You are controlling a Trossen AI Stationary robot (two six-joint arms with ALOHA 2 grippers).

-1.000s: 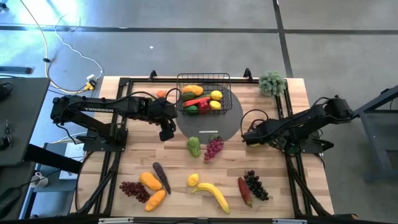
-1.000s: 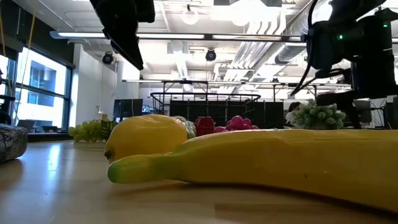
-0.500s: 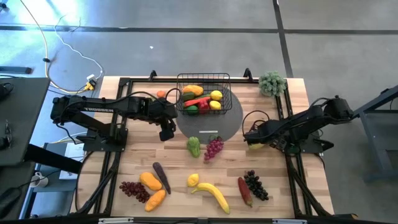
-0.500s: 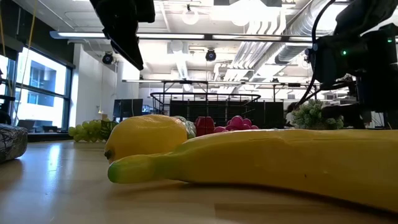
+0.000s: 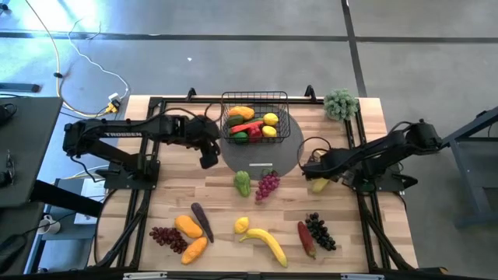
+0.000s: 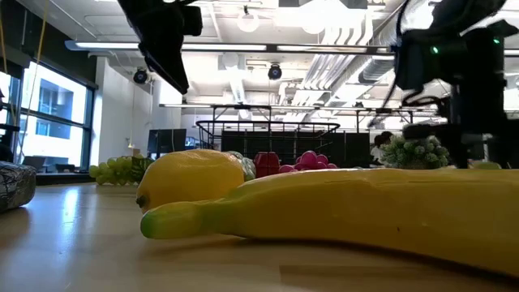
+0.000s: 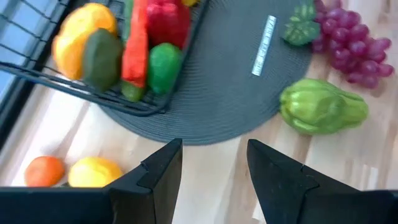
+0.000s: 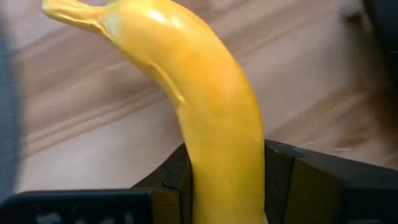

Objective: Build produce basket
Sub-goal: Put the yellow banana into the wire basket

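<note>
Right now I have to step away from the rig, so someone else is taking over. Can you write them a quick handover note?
Right claw: shut on a banana, low over the table's right side, beside the grey mat.
Left claw: open and empty, hovering left of the basket.
Done: the basket on the mat holds several pieces, including a lemon and a red pepper.
Left: the held banana, plus the green pepper, purple grapes, a second banana, the eggplant, dark grapes and other pieces nearer the front edge.
</note>
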